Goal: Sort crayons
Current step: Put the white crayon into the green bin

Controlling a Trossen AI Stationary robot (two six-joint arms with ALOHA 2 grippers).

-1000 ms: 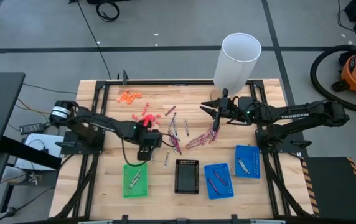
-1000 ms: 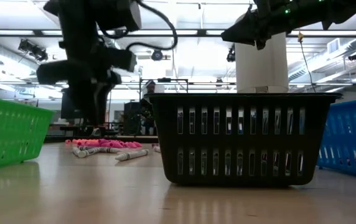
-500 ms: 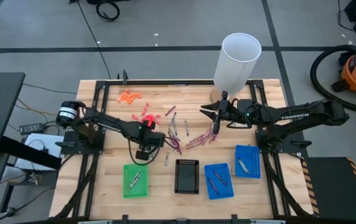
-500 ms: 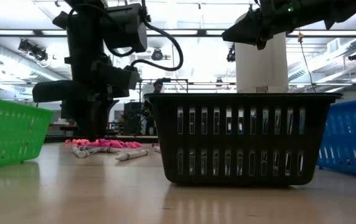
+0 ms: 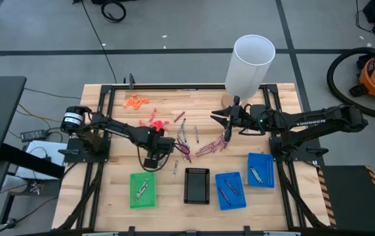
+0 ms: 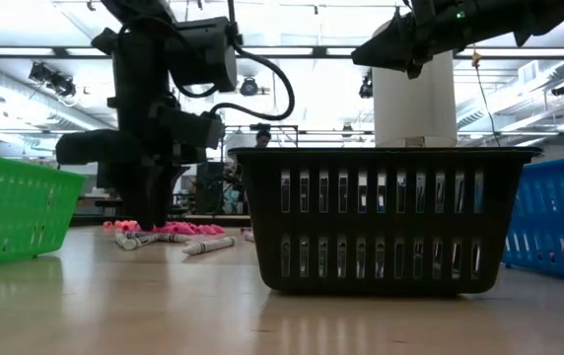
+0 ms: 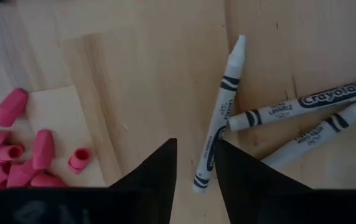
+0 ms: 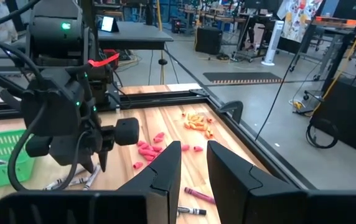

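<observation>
Left wrist view: my left gripper (image 7: 195, 163) is down at the bench (image 7: 134, 74), fingers a narrow gap apart around the end of a white crayon (image 7: 220, 112), not clamped yet. More crayons (image 5: 194, 139) lie mid-bench, some in the green tray (image 5: 142, 189) and blue trays (image 5: 230, 191) along the front edge. My right gripper (image 8: 193, 163) hangs narrowly open, empty, toward the back right.

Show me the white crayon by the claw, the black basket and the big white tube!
white crayon (image 7: 218, 118), left wrist view, middle of its wrapper.
black basket (image 6: 381, 222), low view, its front wall.
white tube (image 5: 248, 69), high view, its outer side.
</observation>
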